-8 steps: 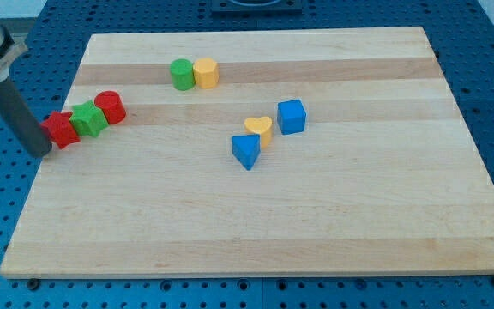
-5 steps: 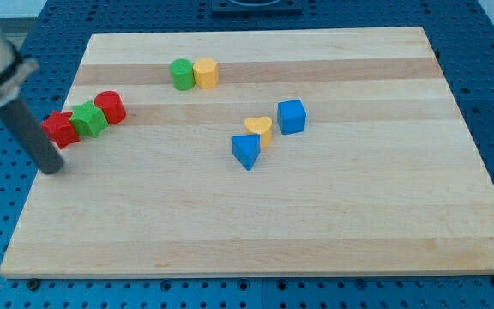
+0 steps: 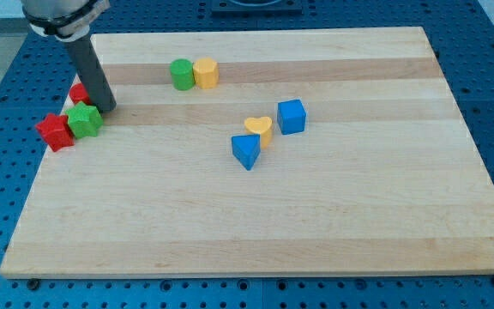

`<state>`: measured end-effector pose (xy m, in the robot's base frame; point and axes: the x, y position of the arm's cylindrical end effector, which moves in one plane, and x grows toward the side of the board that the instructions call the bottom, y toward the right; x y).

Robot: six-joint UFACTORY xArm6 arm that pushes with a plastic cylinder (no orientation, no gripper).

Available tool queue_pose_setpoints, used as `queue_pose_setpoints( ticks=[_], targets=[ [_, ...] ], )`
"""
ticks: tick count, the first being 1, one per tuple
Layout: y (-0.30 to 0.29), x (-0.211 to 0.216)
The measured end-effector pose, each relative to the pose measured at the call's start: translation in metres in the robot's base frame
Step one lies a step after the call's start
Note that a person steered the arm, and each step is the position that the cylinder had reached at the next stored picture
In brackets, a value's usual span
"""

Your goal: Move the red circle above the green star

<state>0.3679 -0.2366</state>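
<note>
The red circle (image 3: pixel 77 93) lies near the board's left edge, partly hidden behind my rod. The green star (image 3: pixel 85 120) sits just below it, towards the view's bottom, and they look to be touching. A red star (image 3: pixel 55 131) touches the green star's lower left side. My tip (image 3: pixel 106 108) rests on the board just right of the red circle and upper right of the green star.
A green cylinder (image 3: pixel 180 74) and a yellow cylinder (image 3: pixel 205 73) stand side by side near the top. A yellow heart (image 3: pixel 260 129), a blue triangle (image 3: pixel 246 151) and a blue cube (image 3: pixel 291 116) cluster mid-board. The wooden board (image 3: pixel 316 223) has its left edge close to the red star.
My tip has swung from the left of the red star to the right of the red circle. The red circle has moved left and up, to above the green star. Both stars shifted slightly left.
</note>
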Motion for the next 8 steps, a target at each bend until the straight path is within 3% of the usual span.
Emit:
queue_pose_setpoints(
  ticks=[2,3,4,5,6,8],
  targets=[
    [0.03,-0.015],
    [0.029,-0.052],
    [-0.017,-0.074],
    [-0.068,-0.073],
    [-0.068,-0.07],
    [-0.068,-0.01]
  ],
)
